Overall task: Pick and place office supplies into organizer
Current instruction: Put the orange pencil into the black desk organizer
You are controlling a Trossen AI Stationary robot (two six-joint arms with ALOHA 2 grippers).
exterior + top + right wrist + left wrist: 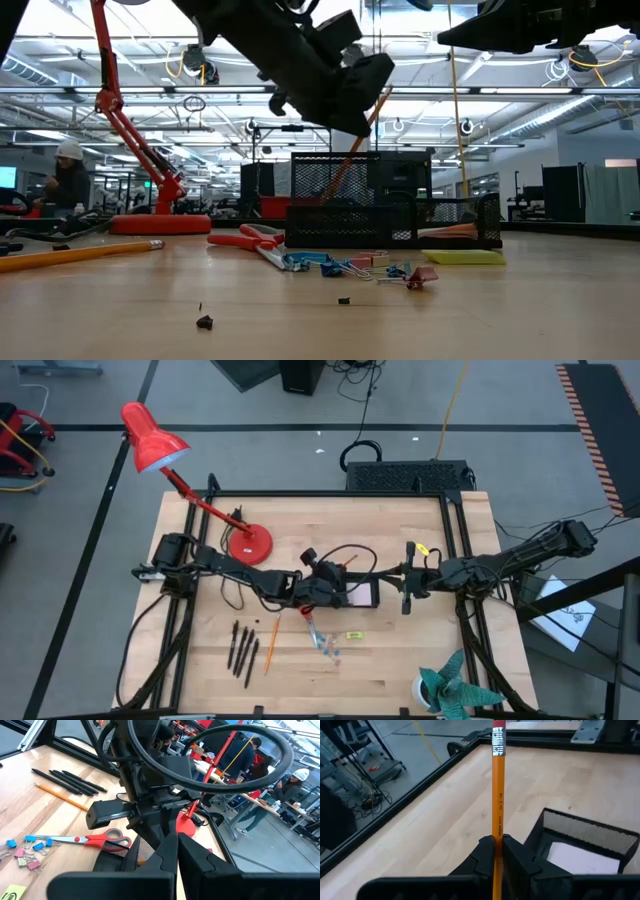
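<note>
We see the left gripper [493, 851] pinching an orange pencil [497, 795] low on its shaft, eraser end pointing away from the wrist. In the low view the pencil [352, 150] slants down toward the organizer [390, 215], so we judge this as the drop-in step: the tilt aims the tip at the tall mesh cup.

The organizer [358, 594] sits mid-counter, just beside the left gripper [322, 586]. A pale note pad [580, 860] already lies in its tray section.

The right gripper [409, 588] hangs just off the organizer's other side, fingers pressed together and holding nothing we can see. We read it as waiting, or placed to brace the organizer, though there is no contact we can confirm.

Still loose toward the counter's near edge:
- dark pens [240, 646], laid side by side
- a second pencil [271, 648], just beside the pens
- red-handled scissors [102, 840], flat against the organizer's base
- clips [345, 268], scattered near the scissors
- a yellow piece [353, 635], just past the clips

We judge the task as early, since most supplies are still out.

The main risk is the pencil tip catching the mesh rim and tipping the light organizer. The red lamp [160, 455] at the far left corner and the teal spiky object [455, 690] at the near right corner aren't part of the job.
</note>
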